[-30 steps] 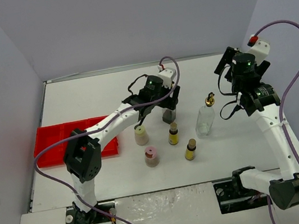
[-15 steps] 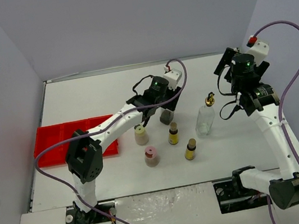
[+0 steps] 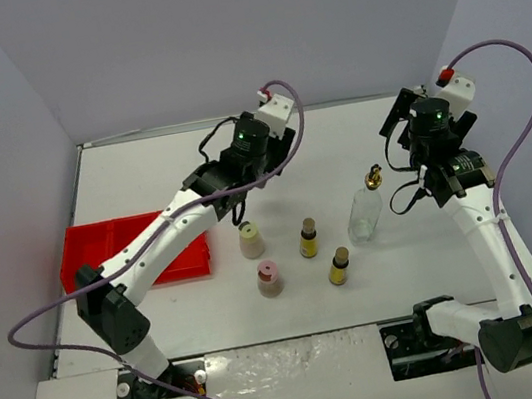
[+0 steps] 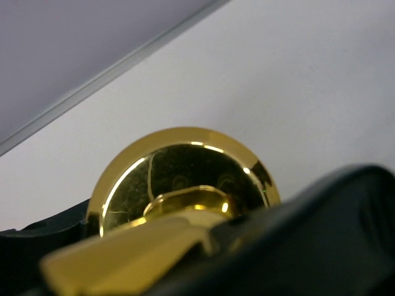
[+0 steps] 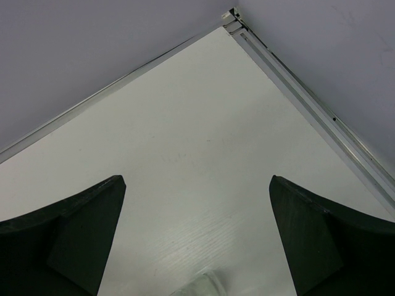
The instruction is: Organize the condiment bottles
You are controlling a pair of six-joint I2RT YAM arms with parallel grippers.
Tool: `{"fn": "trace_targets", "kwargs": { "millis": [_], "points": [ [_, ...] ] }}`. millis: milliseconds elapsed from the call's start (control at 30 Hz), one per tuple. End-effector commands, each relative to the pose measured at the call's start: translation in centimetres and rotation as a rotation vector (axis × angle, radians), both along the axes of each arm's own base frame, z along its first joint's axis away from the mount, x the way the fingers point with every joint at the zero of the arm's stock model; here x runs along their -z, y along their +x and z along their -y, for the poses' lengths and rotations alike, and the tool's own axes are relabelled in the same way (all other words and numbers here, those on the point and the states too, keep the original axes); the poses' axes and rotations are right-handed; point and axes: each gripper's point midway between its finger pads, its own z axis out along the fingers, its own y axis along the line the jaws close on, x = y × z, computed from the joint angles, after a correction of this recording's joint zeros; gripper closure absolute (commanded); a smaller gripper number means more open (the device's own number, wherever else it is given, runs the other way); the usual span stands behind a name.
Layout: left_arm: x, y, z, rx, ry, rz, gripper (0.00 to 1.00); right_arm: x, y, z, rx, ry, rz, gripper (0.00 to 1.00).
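Note:
My left gripper [image 3: 244, 157] is raised over the table's middle back and is shut on a tall glass bottle. Its gold spout [image 4: 185, 179] fills the left wrist view between my dark fingers [image 4: 345, 234]. The bottle's body is hidden under the arm in the top view. The other tall clear bottle [image 3: 364, 212] stands right of centre. A yellow-capped beige bottle [image 3: 250, 241], a pink-capped beige bottle [image 3: 270, 279] and two tiny yellow brown-capped bottles [image 3: 308, 239] [image 3: 339, 267] stand in the middle. My right gripper [image 3: 434, 127] is open and empty, behind and right of the clear bottle, whose glass edge [image 5: 200, 288] shows low between its jaws.
A red compartment tray [image 3: 111, 246] lies at the left, partly under the left arm. Grey walls enclose the table on three sides. The table's back right corner [image 5: 233, 15] shows in the right wrist view. Purple cables loop off both arms.
My left arm has risen and swung back and to the left, away from the small bottles, with the gold-spouted bottle in its grip. The right arm has not moved.

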Motion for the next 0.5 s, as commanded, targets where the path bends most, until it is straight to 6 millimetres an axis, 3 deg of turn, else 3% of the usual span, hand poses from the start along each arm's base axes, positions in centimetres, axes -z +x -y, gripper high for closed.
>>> {"fn": "trace_targets", "kwargs": {
  "millis": [0, 133, 267, 467],
  "points": [
    [-12.3, -0.2, -10.3, -0.333, -0.134, 0.249, 1.00, -0.7, 0.8, 0.1, 0.009, 0.009, 0.047, 0.00],
    [-10.7, -1.3, -18.0, -0.506, -0.136, 0.219, 1.00, -0.3, 0.8, -0.1, -0.003, 0.012, 0.042, 0.00],
    [-9.7, -2.6, -27.5, -0.687, -0.132, 0.211, 1.00, 0.0, 1.3, -0.7, -0.029, 0.030, 0.041, 0.00],
    [-7.1, -5.6, -35.3, -0.872, -0.144, 0.180, 1.00, 1.6, 2.7, -2.3, -0.096, 0.056, 0.008, 0.00]
  ]
}}
